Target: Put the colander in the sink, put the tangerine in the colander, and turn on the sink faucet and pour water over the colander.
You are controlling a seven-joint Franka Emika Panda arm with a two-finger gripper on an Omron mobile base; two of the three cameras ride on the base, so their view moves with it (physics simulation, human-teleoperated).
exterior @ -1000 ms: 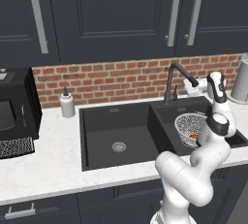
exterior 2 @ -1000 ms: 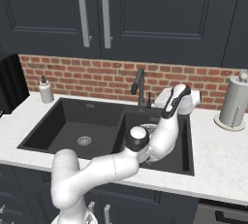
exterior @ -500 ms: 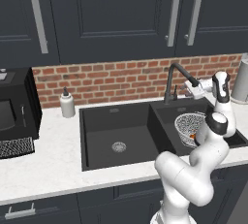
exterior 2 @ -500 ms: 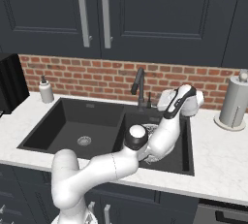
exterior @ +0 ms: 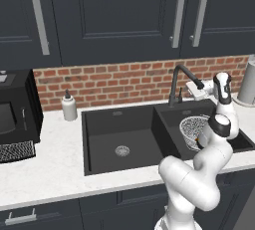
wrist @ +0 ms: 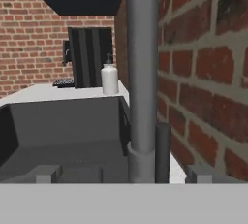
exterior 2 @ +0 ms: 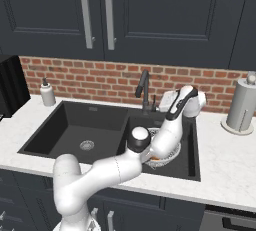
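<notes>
Sink (exterior: 124,124): black, two basins, set in a pale counter (exterior: 55,169); silver drain in the left basin.

Colander (exterior: 195,130): silvery mesh bowl, sits in the right basin, partly behind the arm. Same place as a second ago.

Tangerine (exterior 2: 156,158): a sliver of orange shows inside the colander, under the arm's elbow, in the right base view. Unmoved.

Faucet (exterior: 178,82): black gooseneck at the back edge of the sink, between the basins, spout angled toward the right basin. In the hand view its stem (wrist: 142,72) stands upright and close, with the small lever (wrist: 162,152) just beside its base.

Gripper (exterior: 196,91): at the back of the right basin, just right of the faucet's spout, fingers spread wide, nothing held. Over the last second it has drifted slightly nearer the faucet; the spread is unchanged.

Soap bottle (exterior: 69,107): white, on the counter by the brick wall (exterior: 109,82), left of the sink. Unchanged.

Paper towel roll (exterior 2: 242,107): upright, right end of the counter.
</notes>
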